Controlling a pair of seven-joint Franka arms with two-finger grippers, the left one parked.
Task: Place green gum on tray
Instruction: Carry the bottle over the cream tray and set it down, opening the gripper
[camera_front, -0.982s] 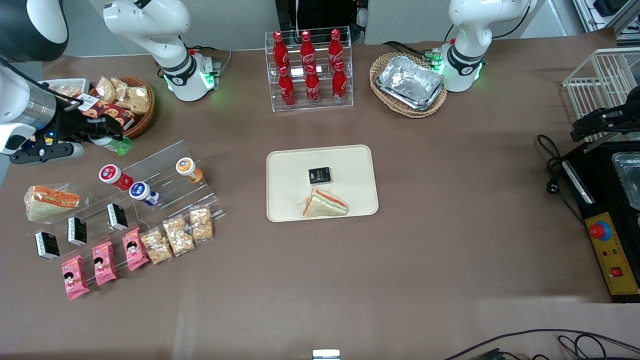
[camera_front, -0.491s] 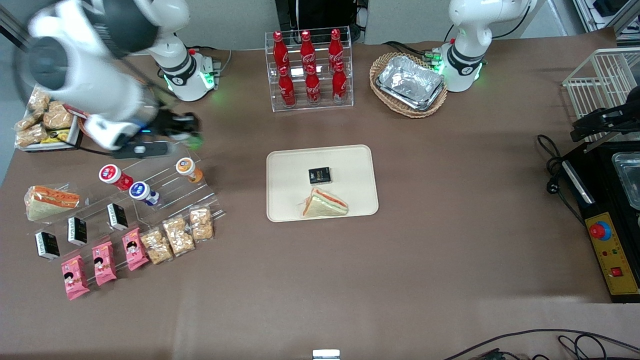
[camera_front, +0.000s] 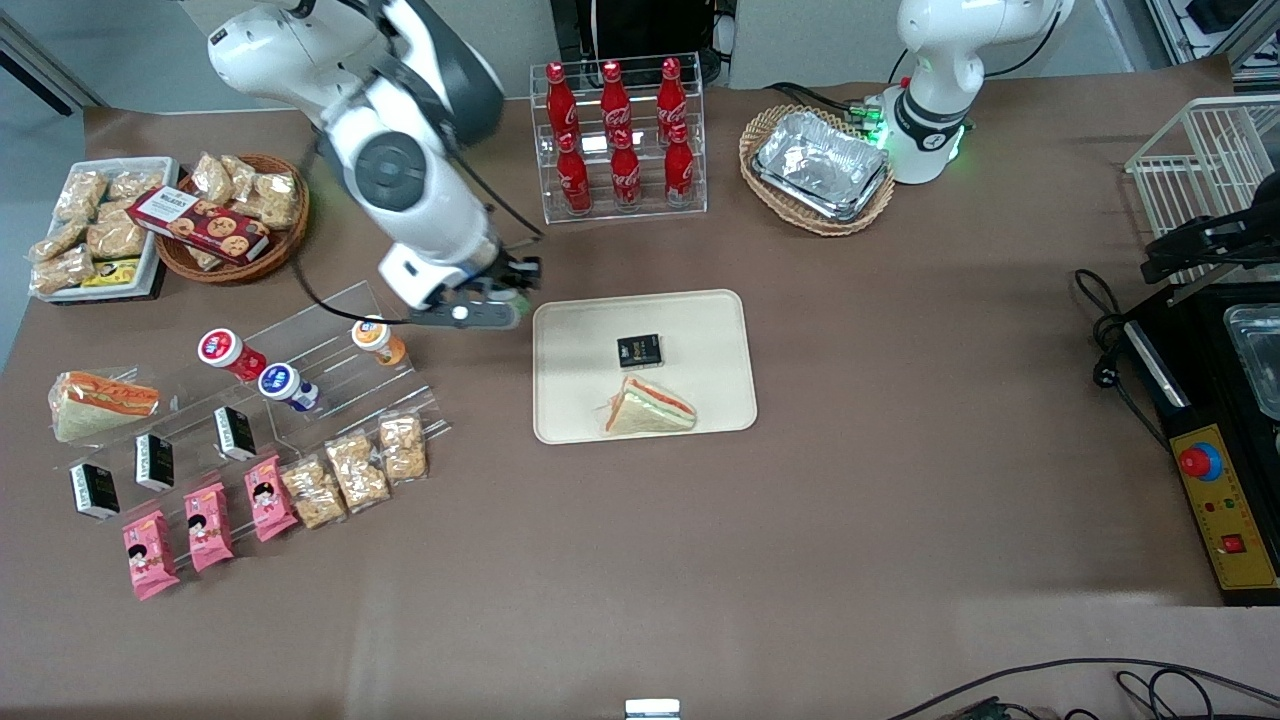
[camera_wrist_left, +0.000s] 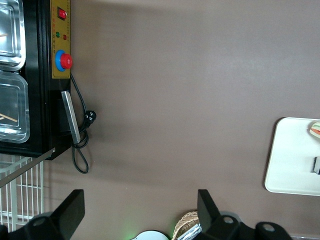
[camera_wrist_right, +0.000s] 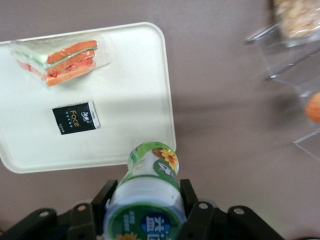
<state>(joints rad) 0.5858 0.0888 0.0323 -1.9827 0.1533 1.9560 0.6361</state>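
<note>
My gripper (camera_front: 500, 300) is shut on the green gum (camera_wrist_right: 147, 192), a small green bottle with a white lid and a green-and-yellow label, held above the table just off the tray's edge on the working arm's side. In the front view the bottle is mostly hidden by the gripper; only a green edge (camera_front: 517, 318) shows. The cream-beige tray (camera_front: 700, 330) lies mid-table and holds a black packet (camera_front: 639, 351) and a wrapped sandwich (camera_front: 650, 408). The tray (camera_wrist_right: 135, 100) also shows in the right wrist view with the packet (camera_wrist_right: 76, 117) and sandwich (camera_wrist_right: 62, 61).
A clear stepped rack (camera_front: 330, 340) near the gripper carries an orange-bodied bottle (camera_front: 378, 339), a red-lidded bottle (camera_front: 230, 353) and a blue-lidded one (camera_front: 287, 386). A cola bottle rack (camera_front: 620, 140) and a wicker basket of foil trays (camera_front: 818, 170) stand farther from the camera.
My gripper has swung with the green gum from the working arm's end of the table, over the clear rack, to just beside the tray.
</note>
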